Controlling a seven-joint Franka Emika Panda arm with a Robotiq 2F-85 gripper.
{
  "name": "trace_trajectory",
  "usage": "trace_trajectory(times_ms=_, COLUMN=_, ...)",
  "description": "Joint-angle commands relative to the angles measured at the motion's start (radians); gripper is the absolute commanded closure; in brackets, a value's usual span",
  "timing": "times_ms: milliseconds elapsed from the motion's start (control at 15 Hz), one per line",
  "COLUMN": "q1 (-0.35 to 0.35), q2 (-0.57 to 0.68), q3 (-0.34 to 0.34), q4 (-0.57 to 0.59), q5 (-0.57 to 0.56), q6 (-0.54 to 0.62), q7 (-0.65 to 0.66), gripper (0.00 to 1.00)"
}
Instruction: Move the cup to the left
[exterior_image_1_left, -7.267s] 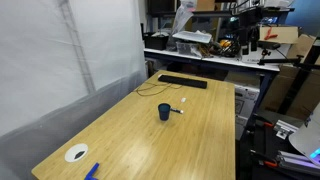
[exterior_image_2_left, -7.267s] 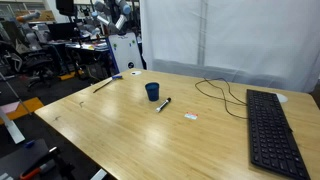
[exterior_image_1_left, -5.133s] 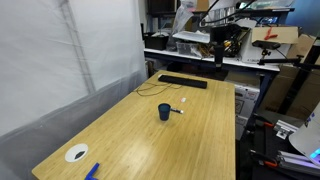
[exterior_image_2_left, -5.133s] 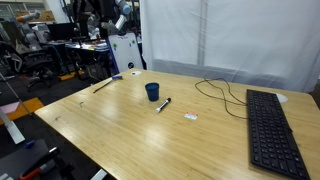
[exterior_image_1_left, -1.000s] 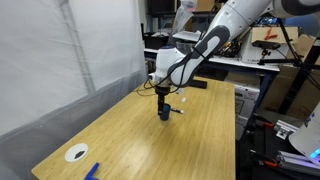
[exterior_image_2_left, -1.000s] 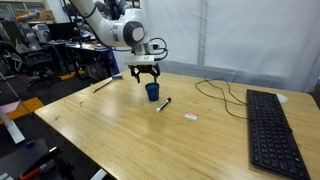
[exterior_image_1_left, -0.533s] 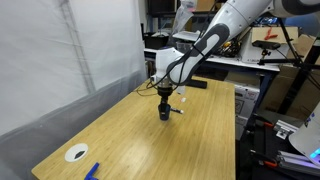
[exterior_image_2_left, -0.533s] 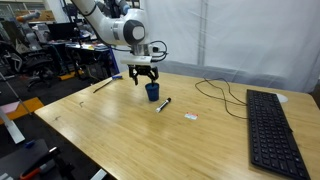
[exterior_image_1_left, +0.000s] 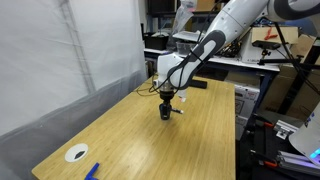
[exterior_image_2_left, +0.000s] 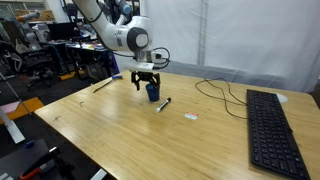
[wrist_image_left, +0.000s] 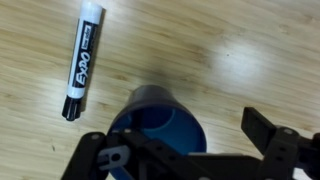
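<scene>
The dark blue cup (exterior_image_1_left: 164, 112) stands upright on the wooden table, near the middle in both exterior views (exterior_image_2_left: 152, 93). In the wrist view it fills the lower centre (wrist_image_left: 150, 118), and I see into its blue inside. My gripper (exterior_image_1_left: 167, 98) is right over the cup, also in an exterior view (exterior_image_2_left: 146, 81). It is open, with the left finger over the cup's opening and the right finger outside the cup. The right finger stands clear of the cup wall. I cannot tell whether the left finger touches it.
A black marker (wrist_image_left: 82, 60) lies on the table beside the cup (exterior_image_2_left: 163, 104). A black keyboard (exterior_image_2_left: 272, 130) with a cable (exterior_image_2_left: 215, 92) lies further along the table. A white disc (exterior_image_1_left: 76, 153) and a small bright blue object (exterior_image_1_left: 92, 171) sit near a table end.
Over the last second my gripper has come down a little closer onto the cup. The cup and the marker have not moved.
</scene>
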Motion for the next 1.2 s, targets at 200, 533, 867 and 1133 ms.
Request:
trace_trajectory(times_ms=200, q1=0.005, q2=0.025, q3=0.005, q4=0.037, q5=-0.01, q6=0.004, q7=0.007, gripper=0.43)
trace_trajectory(times_ms=533, q1=0.035, q2=0.017, q3=-0.004, q4=0.051, q5=-0.032, q6=0.001, q7=0.023, gripper=0.8)
trace_trajectory(times_ms=867, q1=0.062, q2=0.006, q3=-0.013, q4=0.056, q5=-0.066, q6=0.008, q7=0.049, gripper=1.0)
trace_trajectory(times_ms=1133, q1=0.091, q2=-0.016, q3=-0.011, q4=0.043, q5=-0.097, q6=0.003, q7=0.067, gripper=0.99)
